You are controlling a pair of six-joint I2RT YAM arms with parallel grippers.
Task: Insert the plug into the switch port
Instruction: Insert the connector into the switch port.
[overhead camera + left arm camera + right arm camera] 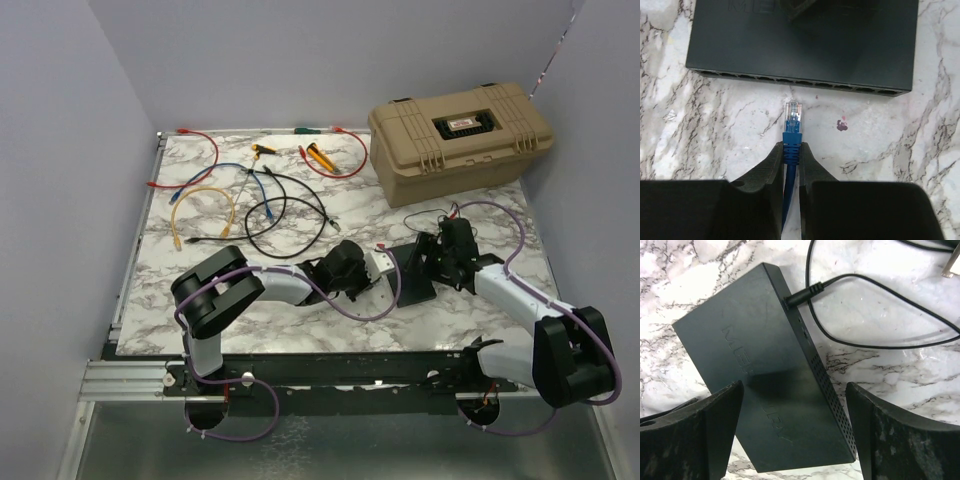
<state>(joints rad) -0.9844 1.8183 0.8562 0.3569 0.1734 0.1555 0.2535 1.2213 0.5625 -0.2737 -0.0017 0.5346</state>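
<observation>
while the left hand (792, 151) pinches the plug (793, 112), only right wrist shows right hand (795, 390) spread above the switch (752, 347).

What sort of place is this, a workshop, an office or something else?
Probably a robotics lab test cell: a marble-patterned table boxed in by plain walls, a left arm and right arm bolted at its near edge, and loose network cables laid out near a tan case.

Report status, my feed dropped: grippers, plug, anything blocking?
Left gripper shut on blue plug, short of switch ports, not inserted. Right gripper open, over switch. Nothing between plug and ports.
</observation>
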